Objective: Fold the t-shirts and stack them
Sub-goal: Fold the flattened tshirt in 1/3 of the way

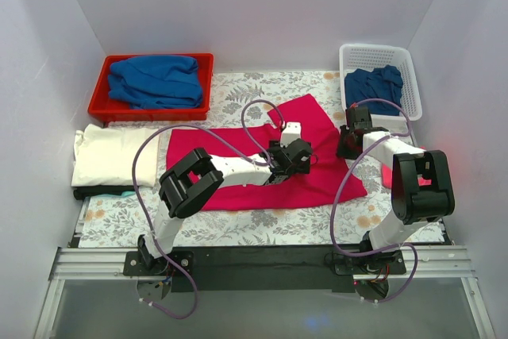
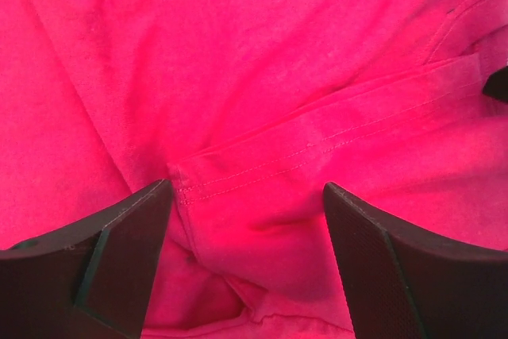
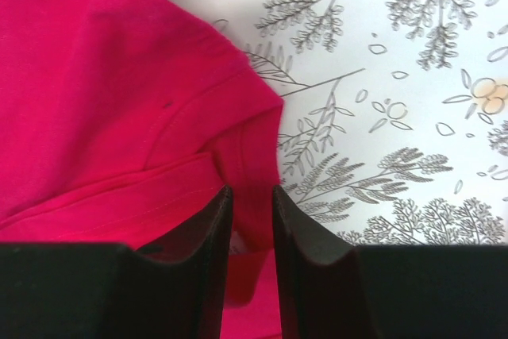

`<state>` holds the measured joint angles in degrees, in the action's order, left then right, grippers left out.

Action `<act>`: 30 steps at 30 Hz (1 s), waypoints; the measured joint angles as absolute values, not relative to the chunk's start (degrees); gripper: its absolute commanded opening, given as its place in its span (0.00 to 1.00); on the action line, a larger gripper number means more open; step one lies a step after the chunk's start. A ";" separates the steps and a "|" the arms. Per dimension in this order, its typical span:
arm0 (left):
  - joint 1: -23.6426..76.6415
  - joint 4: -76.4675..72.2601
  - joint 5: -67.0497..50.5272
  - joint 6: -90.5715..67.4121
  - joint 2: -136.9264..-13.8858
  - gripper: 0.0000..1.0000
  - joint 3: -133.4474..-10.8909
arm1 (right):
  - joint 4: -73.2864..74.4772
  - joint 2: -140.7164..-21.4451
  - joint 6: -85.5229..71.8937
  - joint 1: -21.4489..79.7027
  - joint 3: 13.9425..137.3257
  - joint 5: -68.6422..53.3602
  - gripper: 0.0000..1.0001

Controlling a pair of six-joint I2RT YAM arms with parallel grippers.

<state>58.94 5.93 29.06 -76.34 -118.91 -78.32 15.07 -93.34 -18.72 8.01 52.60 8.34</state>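
The crimson-pink t-shirt (image 1: 262,160) lies spread on the floral tablecloth in the middle of the top view. My left gripper (image 1: 292,156) hangs low over its middle. In the left wrist view the gripper (image 2: 248,200) is open, its jaws wide apart over a stitched hem fold of the shirt (image 2: 317,140), holding nothing. My right gripper (image 1: 349,142) is at the shirt's right edge. In the right wrist view the gripper (image 3: 251,196) is slightly open over the shirt's edge (image 3: 119,101), with no fabric pinched between the fingers.
A red bin (image 1: 99,101) at the back left holds a blue shirt (image 1: 156,81). A white basket (image 1: 410,77) at the back right holds another blue shirt (image 1: 373,85). A folded cream shirt (image 1: 111,156) lies at the left on a dark layer. A folded coral-red cloth lies on the floral cloth (image 3: 397,117) right of the shirt.
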 measured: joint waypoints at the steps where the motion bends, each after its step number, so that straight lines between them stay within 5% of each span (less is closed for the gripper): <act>1: 58.94 5.45 29.04 -75.96 -118.80 0.77 -78.22 | 15.49 -93.34 -18.76 8.01 52.56 9.15 0.32; 20: 55.77 6.31 36.03 -75.59 -91.39 0.84 -63.11 | 16.58 -98.10 -19.70 8.36 55.75 23.44 0.31; 30: 54.37 13.34 35.59 -81.17 -89.38 0.84 -55.92 | 17.43 -101.30 -19.64 5.76 59.11 28.80 0.29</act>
<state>54.37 13.34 35.59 -81.17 -89.38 -55.92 17.43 -101.30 -19.64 5.76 59.11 28.80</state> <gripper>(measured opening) 0.839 0.294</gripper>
